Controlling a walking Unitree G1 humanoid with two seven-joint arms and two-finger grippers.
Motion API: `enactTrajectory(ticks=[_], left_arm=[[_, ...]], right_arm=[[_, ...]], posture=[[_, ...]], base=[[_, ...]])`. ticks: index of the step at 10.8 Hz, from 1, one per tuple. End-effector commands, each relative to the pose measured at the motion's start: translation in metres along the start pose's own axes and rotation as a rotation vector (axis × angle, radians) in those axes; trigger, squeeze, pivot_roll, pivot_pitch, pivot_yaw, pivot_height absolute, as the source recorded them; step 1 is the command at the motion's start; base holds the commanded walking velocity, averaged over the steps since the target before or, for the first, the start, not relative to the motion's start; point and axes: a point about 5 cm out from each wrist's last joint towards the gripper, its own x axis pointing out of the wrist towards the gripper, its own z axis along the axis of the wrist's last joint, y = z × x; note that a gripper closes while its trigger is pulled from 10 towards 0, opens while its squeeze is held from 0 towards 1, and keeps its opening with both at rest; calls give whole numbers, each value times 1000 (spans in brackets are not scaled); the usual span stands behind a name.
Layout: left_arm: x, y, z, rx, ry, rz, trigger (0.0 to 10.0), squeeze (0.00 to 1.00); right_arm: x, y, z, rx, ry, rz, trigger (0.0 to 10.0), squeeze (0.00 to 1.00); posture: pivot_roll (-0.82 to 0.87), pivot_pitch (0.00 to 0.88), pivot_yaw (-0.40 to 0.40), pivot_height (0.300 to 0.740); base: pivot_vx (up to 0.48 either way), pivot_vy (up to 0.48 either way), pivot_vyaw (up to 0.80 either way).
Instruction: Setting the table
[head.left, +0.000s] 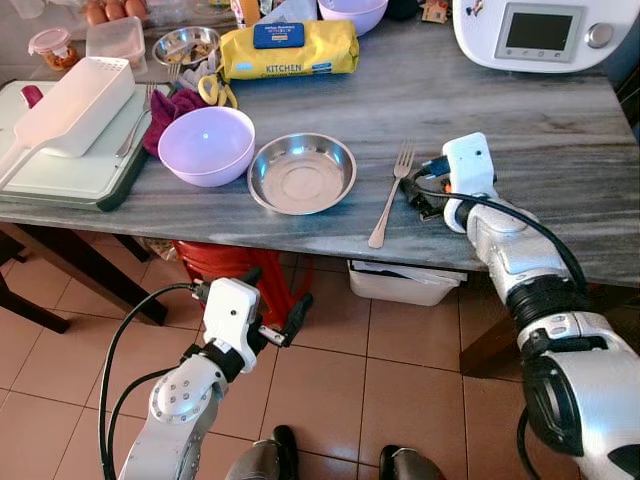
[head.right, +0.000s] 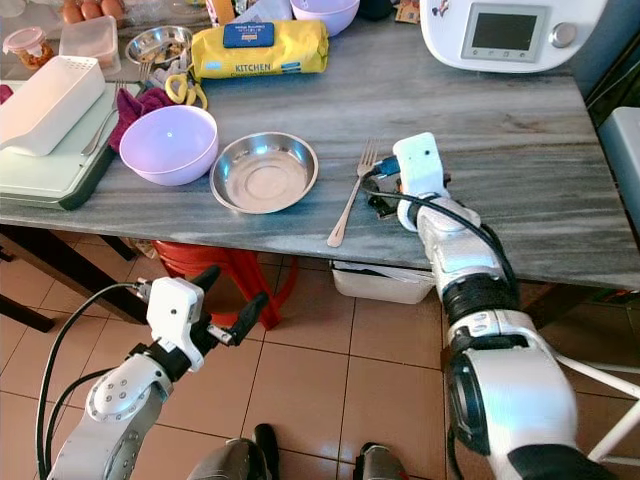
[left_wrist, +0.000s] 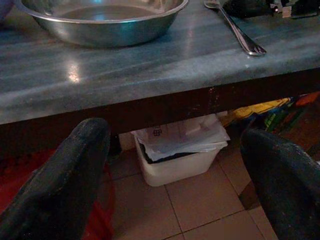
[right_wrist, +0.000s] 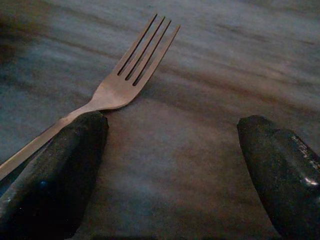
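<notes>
On the grey marble-patterned table top (head.left: 520, 120), one silver metal fork (head.left: 390, 195) lies with its four tines pointing toward 12 o'clock and its handle end at the near edge. At its 9 o'clock, just beside it, sits one round shallow stainless-steel dish (head.left: 301, 172). Further toward 9 o'clock stands one glossy lilac plastic bowl (head.left: 206, 144), touching the dish rim or nearly so. A second lilac bowl (head.left: 352, 12) stands at the far edge, at 12 o'clock from the dish.

The right gripper (right_wrist: 175, 165) rests low on the table at 3 o'clock of the fork. The right wrist view shows its two matte black fingers spread wide, one fingertip (right_wrist: 75, 150) just beside the fork neck; contact cannot be confirmed.

The left gripper (head.left: 275, 310) is held at about table-top level over the terracotta floor tiles (head.left: 330, 390), fingers wide apart and holding nothing. The left wrist view shows the dish and fork from slightly above the table top, plus one white plastic bin (left_wrist: 175, 160) of papers beneath the table.

Also present: one yellow soft pack marked KITCHEN (head.left: 290, 50), one white slotted plastic container (head.left: 75, 105) on a green-edged board (head.left: 70, 185), and one white appliance with a screen (head.left: 535, 30).
</notes>
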Motion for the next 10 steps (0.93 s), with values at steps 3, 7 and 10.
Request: enactTrajectory(ticks=[3,7,10], left_arm=[[-4,2,-2,9,17,9,10000,0],[-3,2,-2,12,19,6,10000,0],[-3,2,-2,11,20,9,10000,0]], right_arm=[[0,-3,-1,-38,6,-1,10000,1000],[2,3,-1,-36,-10,14,10000,1000],[7,11,6,-49,-27,32,10000,1000]], posture=[[-20,264,90,740],[-19,266,95,740],[-10,266,92,740]], base=[[0,0,0],[0,0,0],[0,0,0]])
